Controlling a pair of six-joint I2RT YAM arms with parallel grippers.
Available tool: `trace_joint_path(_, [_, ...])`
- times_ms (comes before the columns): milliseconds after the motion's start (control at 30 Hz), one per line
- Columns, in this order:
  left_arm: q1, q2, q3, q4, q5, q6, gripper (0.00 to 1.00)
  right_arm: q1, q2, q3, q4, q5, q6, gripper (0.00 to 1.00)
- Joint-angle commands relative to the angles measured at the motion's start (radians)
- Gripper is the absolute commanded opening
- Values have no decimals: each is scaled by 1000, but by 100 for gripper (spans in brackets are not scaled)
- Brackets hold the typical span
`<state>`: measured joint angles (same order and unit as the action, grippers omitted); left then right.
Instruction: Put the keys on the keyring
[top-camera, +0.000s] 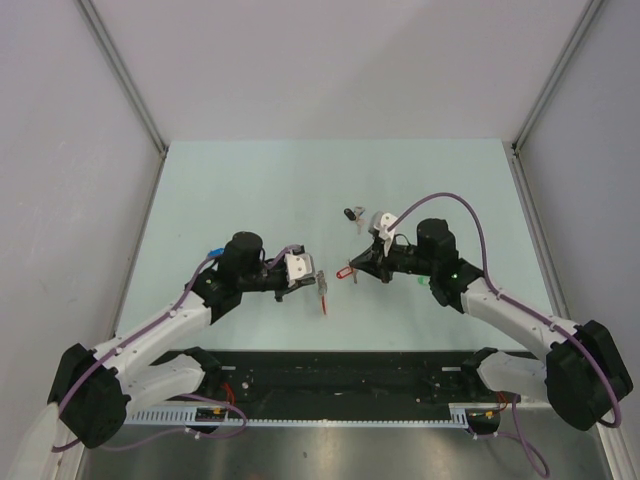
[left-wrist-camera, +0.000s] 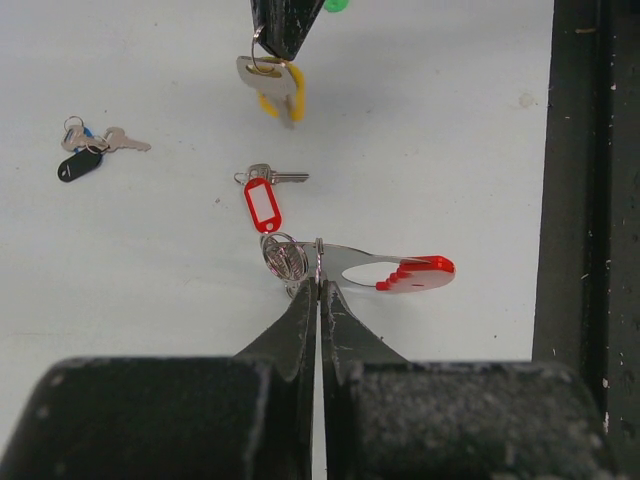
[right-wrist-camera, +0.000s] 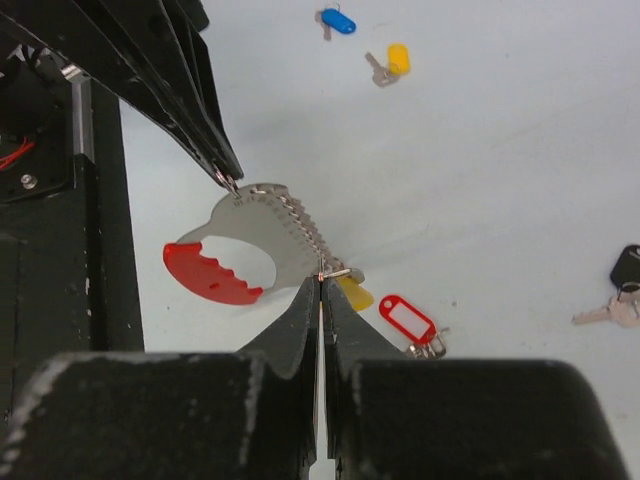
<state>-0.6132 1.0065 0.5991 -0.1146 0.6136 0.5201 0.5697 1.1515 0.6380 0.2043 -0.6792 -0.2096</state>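
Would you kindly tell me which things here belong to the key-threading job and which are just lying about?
Job: keyring, in left fingers; yellow-tagged key, in right fingers; red-tagged key, black-tagged key, blue-tagged key and loose yellow-tagged key, on the table.
Not the job: black rail; purple cable. Both are rig parts.

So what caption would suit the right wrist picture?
Right jaws shut on the yellow-tagged key, facing the keyring held by the left jaws.

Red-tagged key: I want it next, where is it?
In the left wrist view, the red-tagged key lies on the table just beyond the keyring in the left gripper.
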Motion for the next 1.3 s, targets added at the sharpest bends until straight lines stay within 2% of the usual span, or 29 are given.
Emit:
trace_joint_path(0, [0,-13,31,-37,29,-12,0,33,-30,-23,156,3,52,0])
trace_joint_path(333, [0,-17,36,-45,40,-14,0,42,-16,-29,224,-95,70,0])
trace_joint_path(733, [0,-2,42,-53,83,-9,0,140,-18,-31,178,-3,-66,0])
trace_joint_path(867, [0,7,47,-65,113,-8,0,190,-26,-32,138,78,-137,0])
trace_joint_path(1267, [0,17,53,-66,149,-9,0,257,-19,-23,66,178,-209,0])
